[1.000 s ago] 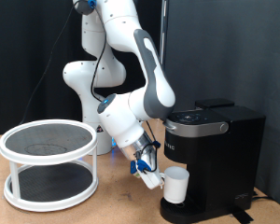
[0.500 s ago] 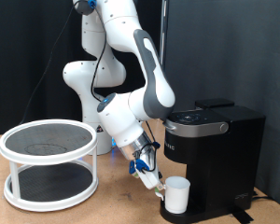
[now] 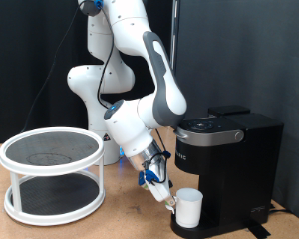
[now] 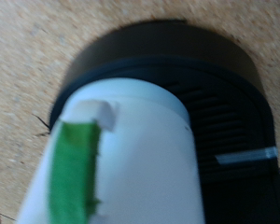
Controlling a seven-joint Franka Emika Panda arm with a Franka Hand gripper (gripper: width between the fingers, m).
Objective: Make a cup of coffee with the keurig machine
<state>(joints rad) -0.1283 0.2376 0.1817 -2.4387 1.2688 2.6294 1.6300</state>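
Note:
The white cup (image 3: 190,207) stands upright on the round drip tray (image 3: 182,229) at the base of the black keurig machine (image 3: 234,164), under its brew head. The lid is down. My gripper (image 3: 169,199) is low at the cup's side towards the exterior view's left, wide open and holding nothing. In the wrist view the cup (image 4: 131,159) fills the frame, with a green tape strip (image 4: 77,173) on it. It rests over the black ribbed drip tray (image 4: 224,84). My fingers do not show in the wrist view.
A white two-tier round rack (image 3: 52,174) with dark mesh shelves stands on the wooden table (image 3: 120,214) at the exterior view's left. The arm's base (image 3: 90,90) is behind, in front of a black curtain.
A second ago the cup hung slightly higher. My gripper has lowered it onto the drip tray. My gripper has opened since then.

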